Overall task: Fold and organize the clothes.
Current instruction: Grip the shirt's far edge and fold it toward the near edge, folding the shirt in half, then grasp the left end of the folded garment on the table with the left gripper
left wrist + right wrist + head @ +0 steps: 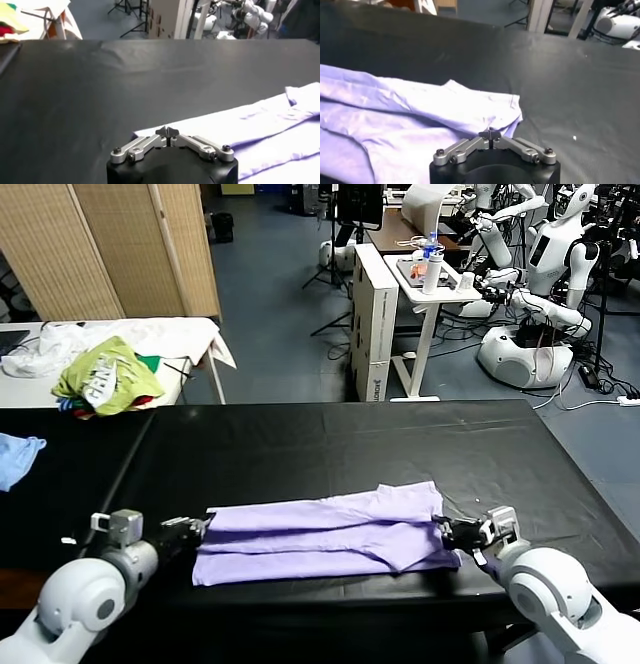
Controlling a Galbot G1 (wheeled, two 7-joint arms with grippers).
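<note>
Black worktop [300,444] fills most of what we see from the head camera. Behind it, at far left, a white table [190,334] carries a yellow-green heap [105,376]; a blue cloth [18,456] sits at the worktop's left edge.

T-shirt [325,534] lies near the front edge of the worktop, folded lengthwise into a long band running left to right, with a few creases and a raised lobe toward the right end. We see it spanning the gap between the two grippers.

Left gripper [197,527] is low on the worktop at the shirt's left end. In the left wrist view [169,132] its fingers meet at a point, pinched shut on the shirt's corner edge [260,130].

Right gripper [450,532] is at the shirt's right end, also low. From the right wrist camera [490,134] the fingers are likewise closed together, nipping the fabric's edge [420,115] just below the rounded right corner.
</note>
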